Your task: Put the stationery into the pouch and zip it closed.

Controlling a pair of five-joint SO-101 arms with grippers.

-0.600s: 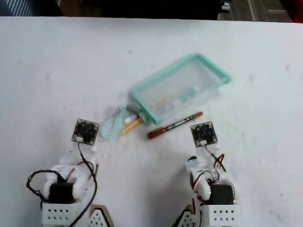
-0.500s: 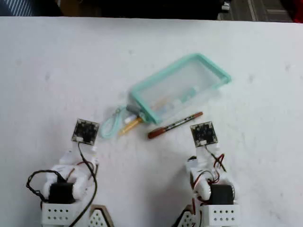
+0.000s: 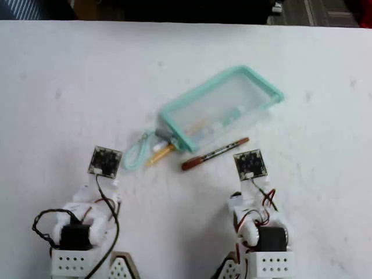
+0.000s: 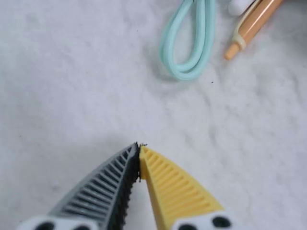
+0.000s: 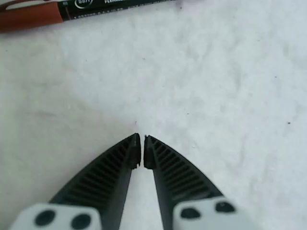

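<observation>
- Left pincer (image 4: 139, 148): grey and yellow jaws pressed together, holding nothing. It sits low over bare worktop (image 3: 70, 87) on the near left.
- Right pincer (image 5: 140, 143): black jaws all but touching, a hairline gap at the tips, also empty. It is on the near right.
- Marker (image 3: 214, 153): red-brown cap, dark barrel, lying flat just beyond the right pincer and just beside the pouch's near edge.
  - Likely light, stiff and smooth, and being round it will probably roll if nudged.
  - I'd take it across the barrel near the middle, not at an end, so it doesn't pivot.
- Orange pen (image 4: 252, 24): lies beyond the left pincer at the pouch's left near corner, tip pointing back toward the arms.
  - Can't tell whether its far end is already inside the mouth.
  - Thinner than the marker and should handle the same way; grip mid-barrel.
- Teal loop (image 4: 189, 43): a soft cord lying slack just left of the pen.
  - It looks like the zip pull, though its attachment isn't clear.
  - It's floppy, so I'd pinch it close to the slider end if possible.
- Pouch (image 3: 264, 82): clear walls with a teal rim, lying flat mid-worktop, angled from near left to far right. Some pale items show through the wall.
  - Probably limp and light, so it would slide or buckle under a push.
  - One pincer likely has to pin the rim while the other feeds items in or pulls the zip.
</observation>
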